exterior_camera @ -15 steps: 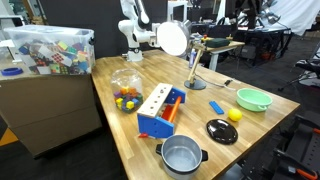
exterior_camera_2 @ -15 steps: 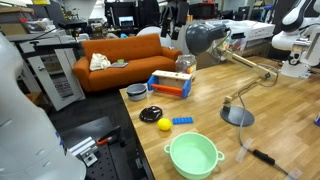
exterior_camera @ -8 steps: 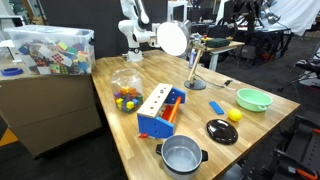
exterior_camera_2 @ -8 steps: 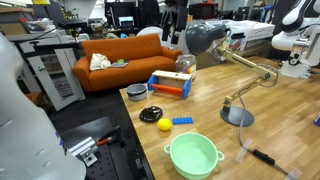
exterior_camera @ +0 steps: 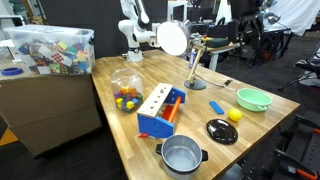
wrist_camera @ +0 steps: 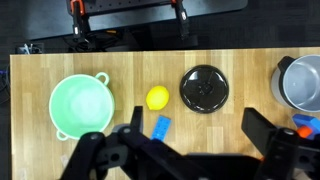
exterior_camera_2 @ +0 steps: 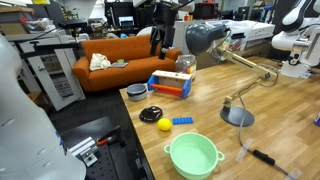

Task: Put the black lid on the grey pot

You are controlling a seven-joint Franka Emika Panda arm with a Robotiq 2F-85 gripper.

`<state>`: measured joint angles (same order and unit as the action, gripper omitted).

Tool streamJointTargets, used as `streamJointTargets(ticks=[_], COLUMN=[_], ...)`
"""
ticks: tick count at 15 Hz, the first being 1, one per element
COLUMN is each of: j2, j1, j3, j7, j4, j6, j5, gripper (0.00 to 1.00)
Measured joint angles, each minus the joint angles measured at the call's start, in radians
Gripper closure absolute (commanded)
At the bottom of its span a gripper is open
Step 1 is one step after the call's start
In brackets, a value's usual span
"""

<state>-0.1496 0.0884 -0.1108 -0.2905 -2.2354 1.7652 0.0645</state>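
The black lid (wrist_camera: 204,89) lies flat on the wooden table, knob up, in the wrist view. It also shows in both exterior views (exterior_camera: 221,130) (exterior_camera_2: 151,114). The grey pot (exterior_camera: 181,155) stands uncovered near the table's edge, a short way from the lid; it also shows in the wrist view's right edge (wrist_camera: 305,82) and in an exterior view (exterior_camera_2: 137,93). My gripper (wrist_camera: 195,112) is open and empty, high above the table, with the lid just beyond its fingers.
A light green bowl (wrist_camera: 80,107), a lemon (wrist_camera: 157,97) and a blue brick (wrist_camera: 161,126) lie beside the lid. A blue and orange toolbox (exterior_camera: 162,112), a clear jar of cubes (exterior_camera: 126,92) and a desk lamp (exterior_camera: 190,45) stand further back.
My arm has shifted high above the table in the exterior views. The lid, the pot and the other objects have not moved.
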Motion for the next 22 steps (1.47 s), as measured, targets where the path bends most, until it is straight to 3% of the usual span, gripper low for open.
streamJointTargets(ticks=[8, 16, 22], j2=[0.0, 0.048, 0.064], j1=[-0.001, 0.05, 0.065], j3=[0.002, -0.05, -0.064], j7=[-0.003, -0.048, -0.057], j4=[0.002, -0.074, -0.1], j6=[0.002, 0.25, 0.279], j5=[0.0, 0.083, 0.083], gripper=[0.0, 0.0, 0.0])
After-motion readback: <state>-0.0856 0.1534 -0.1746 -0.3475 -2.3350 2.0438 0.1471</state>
